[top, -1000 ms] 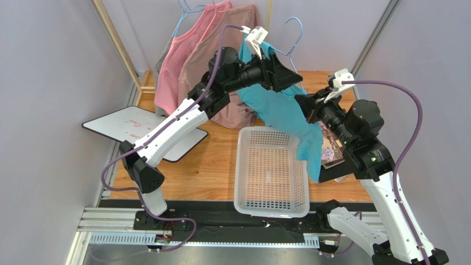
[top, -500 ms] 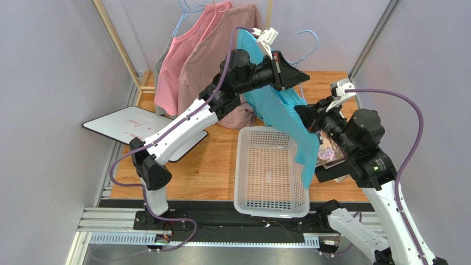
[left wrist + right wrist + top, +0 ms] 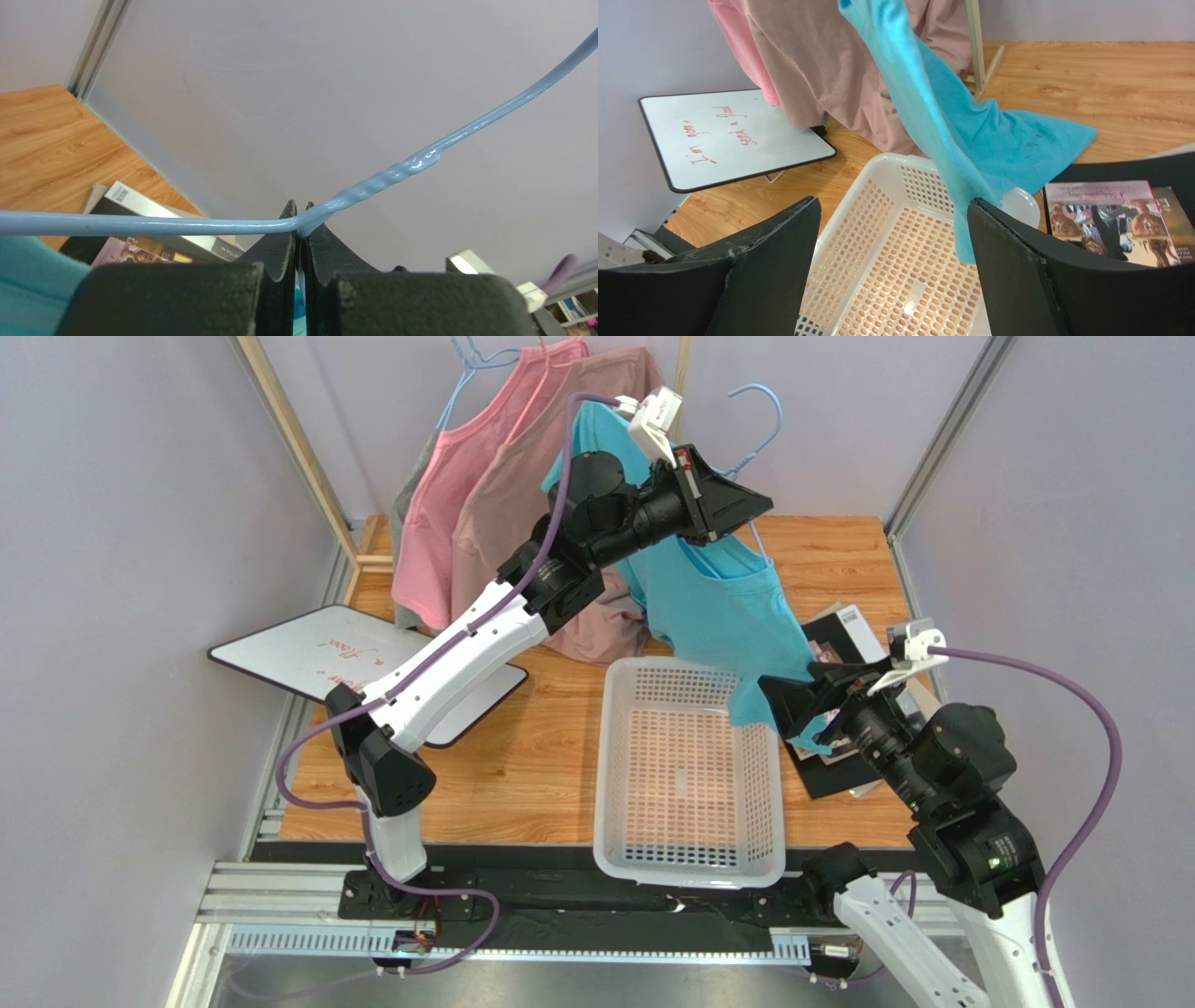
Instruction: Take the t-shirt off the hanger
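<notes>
From above, the plain teal t-shirt [image 3: 709, 609] droops at twelve o'clock from the light-blue hanger [image 3: 755, 403], its hem at the white basket's [image 3: 613, 756] far rim. Left wrist: the left gripper [image 3: 300, 218] is pinched on the hanger's wire. Right wrist: the right gripper [image 3: 896, 224] is spread wide and empty, with the cloth dangling at twelve o'clock.

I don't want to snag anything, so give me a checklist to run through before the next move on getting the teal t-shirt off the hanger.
1. Left gripper shut on the hanger wire by its twisted neck: ok.
2. Right gripper open, holding nothing: ok.
3. T-shirt off the hanger: not ok, it hangs from it.
4. T-shirt's lower end over the basket far corner: ok.
5. T-shirt clear of the brownish shirt behind: cannot tell.
</notes>
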{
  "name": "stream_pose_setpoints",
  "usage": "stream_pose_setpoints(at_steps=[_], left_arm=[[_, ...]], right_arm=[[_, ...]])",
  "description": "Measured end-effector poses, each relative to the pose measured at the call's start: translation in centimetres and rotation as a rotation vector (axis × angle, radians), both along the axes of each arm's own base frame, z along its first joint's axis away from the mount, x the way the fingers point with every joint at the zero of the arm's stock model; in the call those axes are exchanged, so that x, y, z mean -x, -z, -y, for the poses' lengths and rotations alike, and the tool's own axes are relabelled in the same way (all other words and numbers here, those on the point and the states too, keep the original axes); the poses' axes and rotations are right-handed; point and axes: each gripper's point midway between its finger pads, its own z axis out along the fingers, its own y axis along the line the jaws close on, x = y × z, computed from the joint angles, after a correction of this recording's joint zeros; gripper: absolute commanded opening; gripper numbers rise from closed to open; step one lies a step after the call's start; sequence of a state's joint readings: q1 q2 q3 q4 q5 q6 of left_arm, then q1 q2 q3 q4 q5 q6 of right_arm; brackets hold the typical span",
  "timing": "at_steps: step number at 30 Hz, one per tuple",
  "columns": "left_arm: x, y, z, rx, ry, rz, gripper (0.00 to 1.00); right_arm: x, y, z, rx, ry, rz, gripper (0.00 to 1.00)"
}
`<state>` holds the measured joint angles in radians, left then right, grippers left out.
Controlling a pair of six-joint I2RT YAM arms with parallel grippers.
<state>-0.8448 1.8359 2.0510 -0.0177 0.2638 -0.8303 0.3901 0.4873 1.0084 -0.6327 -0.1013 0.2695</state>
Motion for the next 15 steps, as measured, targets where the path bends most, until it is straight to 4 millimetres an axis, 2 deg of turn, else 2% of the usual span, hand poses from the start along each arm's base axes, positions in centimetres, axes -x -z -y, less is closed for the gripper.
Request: stream_pose_setpoints(at_steps=[7, 15], left_arm=[[0.4, -0.3, 0.0, 0.011, 0.019, -0.015, 0.0], [1.2, -1.5, -0.6, 0.032, 0.03, -0.007, 0.0]], right_arm=[[-0.7, 3.7, 0.9, 0.01, 0.069, -0.066, 0.77], [0.0, 2.6, 3.3, -0.022, 0.182, 0.002, 0.77]])
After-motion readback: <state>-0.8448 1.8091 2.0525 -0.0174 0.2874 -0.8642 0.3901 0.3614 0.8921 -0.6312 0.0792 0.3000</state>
